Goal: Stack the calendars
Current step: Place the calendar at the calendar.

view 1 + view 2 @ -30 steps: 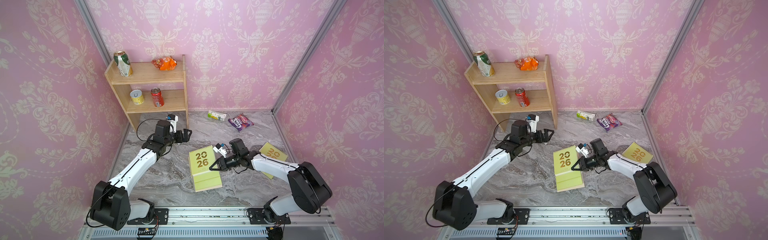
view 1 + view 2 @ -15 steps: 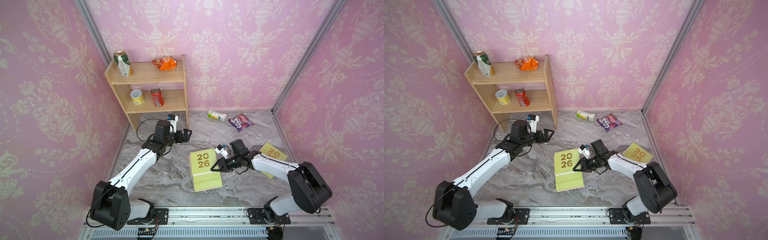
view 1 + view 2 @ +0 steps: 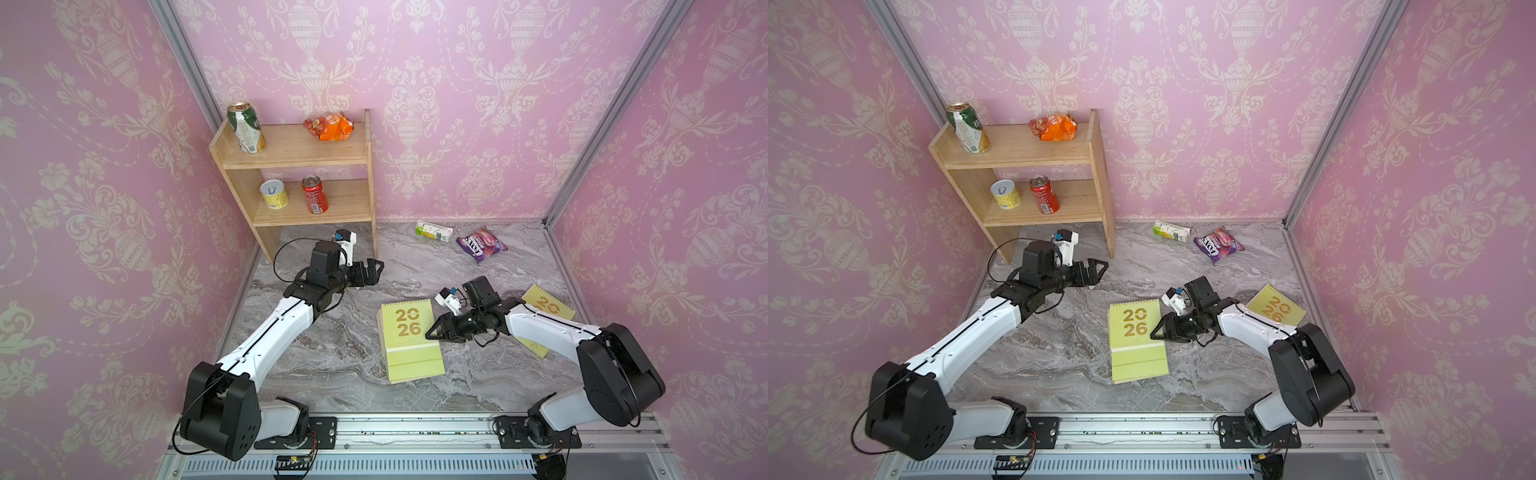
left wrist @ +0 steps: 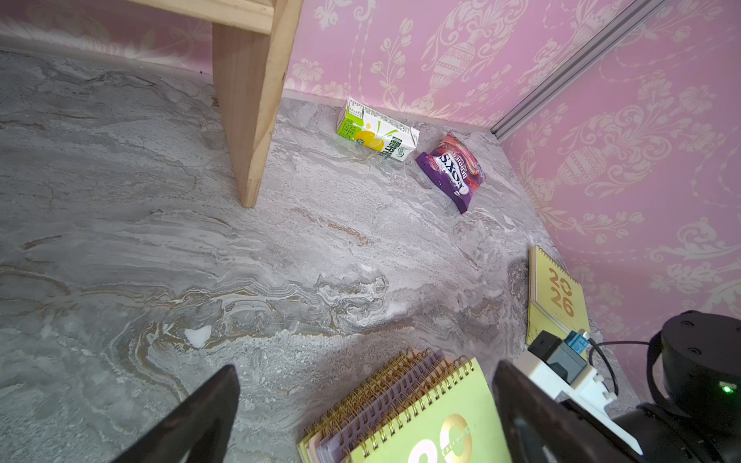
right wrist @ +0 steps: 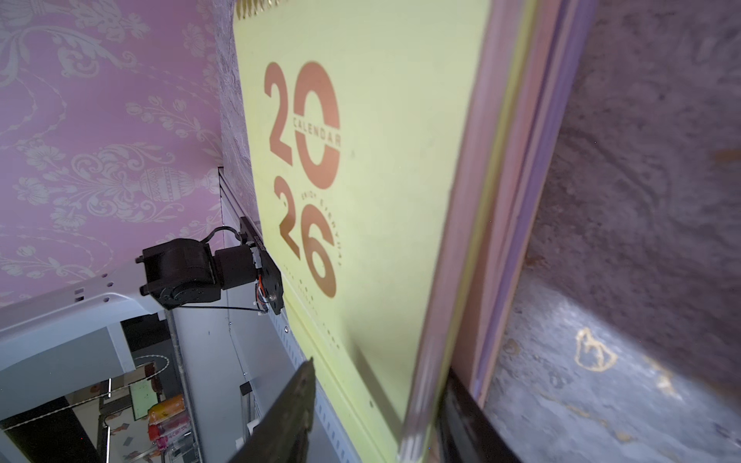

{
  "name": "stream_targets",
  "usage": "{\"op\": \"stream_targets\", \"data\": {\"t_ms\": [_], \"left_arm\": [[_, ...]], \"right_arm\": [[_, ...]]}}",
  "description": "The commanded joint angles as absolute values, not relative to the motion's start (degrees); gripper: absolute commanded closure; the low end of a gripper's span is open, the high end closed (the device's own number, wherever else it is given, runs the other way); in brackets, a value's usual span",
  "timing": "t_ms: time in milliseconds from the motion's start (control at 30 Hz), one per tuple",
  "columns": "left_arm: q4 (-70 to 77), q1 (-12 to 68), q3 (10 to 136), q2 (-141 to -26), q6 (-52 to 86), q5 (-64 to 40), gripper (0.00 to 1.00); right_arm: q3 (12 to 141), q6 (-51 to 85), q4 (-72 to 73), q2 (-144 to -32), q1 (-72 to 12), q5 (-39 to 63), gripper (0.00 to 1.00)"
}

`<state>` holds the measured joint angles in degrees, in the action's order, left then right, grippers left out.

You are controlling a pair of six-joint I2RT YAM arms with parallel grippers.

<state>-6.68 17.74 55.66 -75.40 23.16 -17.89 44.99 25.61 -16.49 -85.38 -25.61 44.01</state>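
Observation:
A stack of calendars (image 3: 409,336) (image 3: 1136,332) lies mid-table with a yellow-green "2026" cover on top. Lilac and peach-pink edges (image 5: 517,200) show beneath that cover (image 5: 381,160). My right gripper (image 3: 430,332) (image 3: 1154,332) (image 5: 381,368) sits at the stack's right edge, open. The top calendar's blurred edge lies loosely between its jaws. Another yellow-green calendar (image 3: 548,307) (image 3: 1277,309) (image 4: 557,292) lies at the right wall, partly under my right arm. My left gripper (image 3: 379,270) (image 3: 1102,270) (image 4: 367,371) hovers open and empty behind the stack (image 4: 433,425).
A wooden shelf (image 3: 299,158) with cans and an orange packet stands at the back left, close to my left gripper. A green-white carton (image 3: 434,230) and a purple snack packet (image 3: 481,244) lie by the back wall. The metal rail (image 3: 415,432) runs along the front.
My right gripper's jaws have parted and let go of the top yellow-green calendar's edge, which now rests on the stack. The left arm has not moved.

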Motion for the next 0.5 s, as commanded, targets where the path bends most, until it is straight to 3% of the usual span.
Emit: {"op": "stream_targets", "data": {"t_ms": [0,267,467], "left_arm": [[-8.2,17.3,55.3,-74.2,22.2,-19.4,0.01],[-8.4,17.4,54.6,-73.5,21.9,-19.1,0.01],[-8.3,17.4,54.8,-74.4,22.0,-19.3,0.01]], "right_arm": [[47.0,23.8,-20.6,-85.0,-25.2,38.4,0.48],[48.8,24.3,-23.9,-82.5,-25.4,28.7,0.47],[50.0,24.9,-22.5,-83.9,-26.2,27.6,0.5]]}}
